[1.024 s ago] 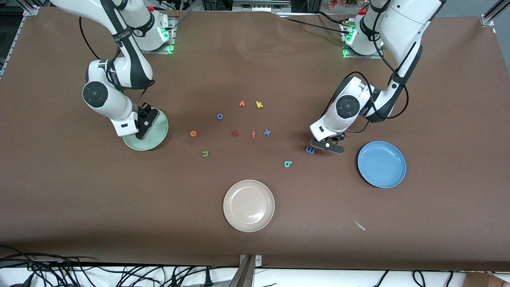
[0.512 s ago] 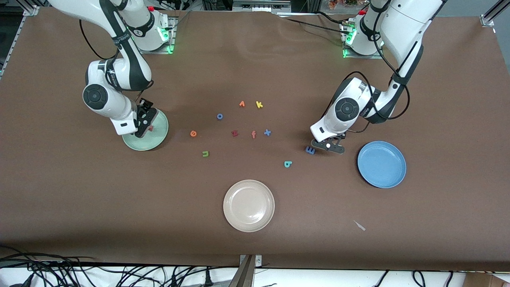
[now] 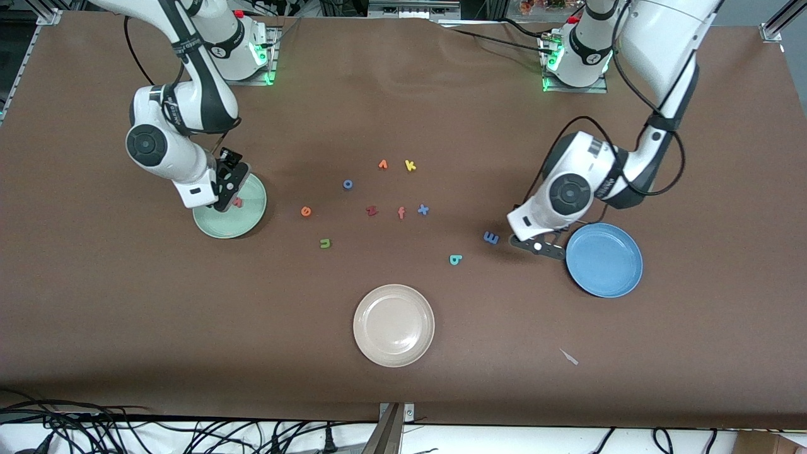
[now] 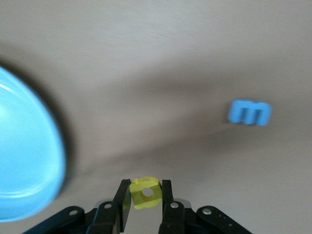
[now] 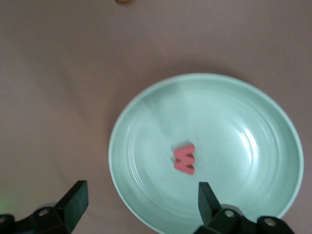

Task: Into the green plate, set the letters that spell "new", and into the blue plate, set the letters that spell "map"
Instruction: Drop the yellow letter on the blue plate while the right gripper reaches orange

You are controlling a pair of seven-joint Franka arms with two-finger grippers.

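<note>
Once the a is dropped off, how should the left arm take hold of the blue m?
The blue m lies flat on the table by itself, beside the left gripper, which is shut on the yellow a. Probably best to come straight down from above and close the fingers across its two long outer edges; it looks too low for a side approach. The teal p is well apart.

Robotics lab, aluminium frame [image 3: 44,16], loose cables [image 3: 75,429] (front edge), brown-covered table [image 3: 403,378]
</note>
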